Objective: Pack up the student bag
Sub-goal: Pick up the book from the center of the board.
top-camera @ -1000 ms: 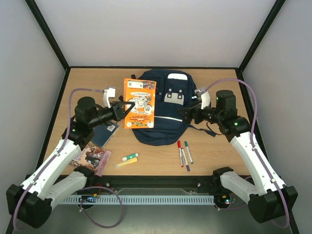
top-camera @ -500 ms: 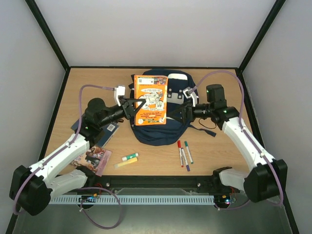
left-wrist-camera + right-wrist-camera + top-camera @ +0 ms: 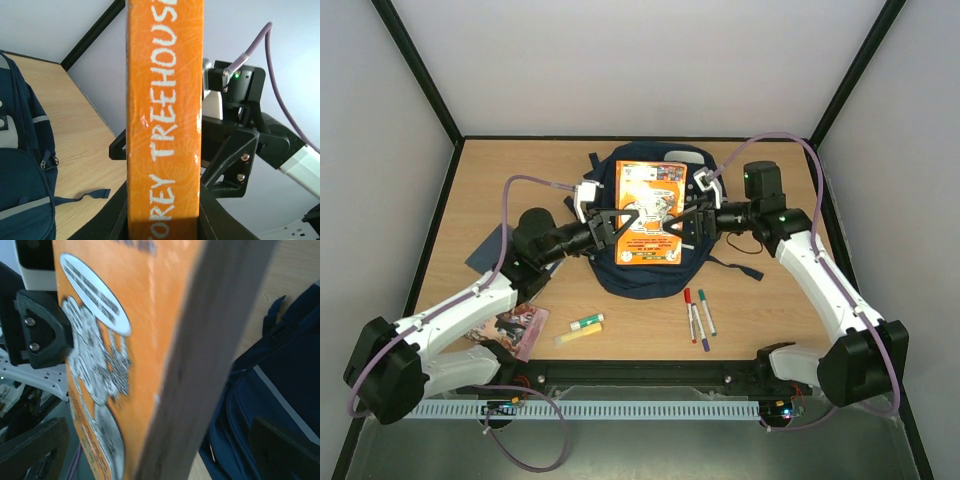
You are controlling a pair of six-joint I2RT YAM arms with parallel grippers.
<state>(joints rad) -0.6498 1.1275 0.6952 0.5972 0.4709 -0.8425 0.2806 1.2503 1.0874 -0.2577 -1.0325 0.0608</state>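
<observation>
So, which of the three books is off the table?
The orange book, in the left gripper above the student bag; the dark blue book and the colourful book lie flat.

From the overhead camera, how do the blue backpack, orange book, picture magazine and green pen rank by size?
1. blue backpack, even half covered.
2. orange book, held up nearer the camera, so flattered.
3. picture magazine, partly under the left arm, so unsure against the book.
4. green pen.

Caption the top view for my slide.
Left end effector grips orange book over student bag; right end effector open at its edge.
</observation>
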